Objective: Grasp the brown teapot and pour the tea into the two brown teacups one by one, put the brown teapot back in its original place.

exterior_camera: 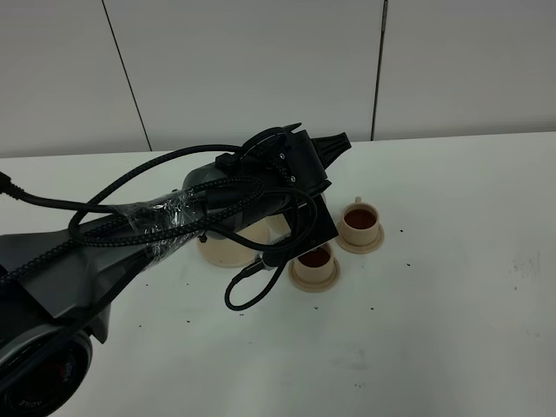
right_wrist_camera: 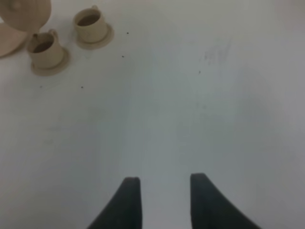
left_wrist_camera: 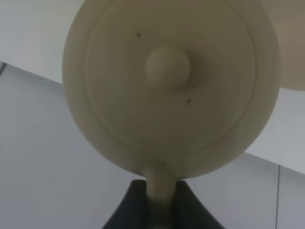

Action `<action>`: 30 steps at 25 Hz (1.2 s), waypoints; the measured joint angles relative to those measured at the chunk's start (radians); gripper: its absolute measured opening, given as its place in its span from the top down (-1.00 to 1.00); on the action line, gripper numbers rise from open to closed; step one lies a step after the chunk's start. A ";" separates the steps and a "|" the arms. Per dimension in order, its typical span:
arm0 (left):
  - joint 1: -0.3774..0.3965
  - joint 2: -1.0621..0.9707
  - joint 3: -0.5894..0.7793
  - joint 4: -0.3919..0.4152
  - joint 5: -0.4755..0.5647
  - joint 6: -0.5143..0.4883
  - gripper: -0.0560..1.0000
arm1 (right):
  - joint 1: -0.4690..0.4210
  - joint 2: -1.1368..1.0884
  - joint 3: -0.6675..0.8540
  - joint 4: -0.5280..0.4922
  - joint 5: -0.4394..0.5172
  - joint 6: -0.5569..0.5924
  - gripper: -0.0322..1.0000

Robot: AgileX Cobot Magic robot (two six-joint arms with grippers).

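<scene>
Both teacups (exterior_camera: 359,218) hold tea; left gripper (left_wrist_camera: 161,202) pinches teapot (left_wrist_camera: 169,86) handle, tilted with its spout over the near teacup; crooked set-down risks a tip; right gripper (right_wrist_camera: 159,200) idle, fingers apart.

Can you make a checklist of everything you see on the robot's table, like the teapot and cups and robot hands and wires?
Surface: white table, with small dark specks scattered on it.
Job's things: brown teapot held by its handle in the left gripper; both teacups, near one and far one, stand on small saucers and hold dark tea; large saucer shows partly under the arm.
Clutter: nothing seen besides the specks.
Grippers: left shut on the teapot handle; right gripper open above bare table.
Cables: braided black cables along the left arm, one looping down.
Surroundings: plain grey wall panels.
</scene>
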 joint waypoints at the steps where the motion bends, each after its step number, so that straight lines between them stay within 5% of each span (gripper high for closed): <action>1: 0.000 0.000 0.000 0.000 0.000 0.000 0.58 | 0.000 0.000 0.000 0.000 0.000 0.000 0.46; 30: 0.000 0.000 0.000 0.000 -0.007 0.002 0.58 | 0.000 0.000 0.000 0.000 0.000 0.000 0.46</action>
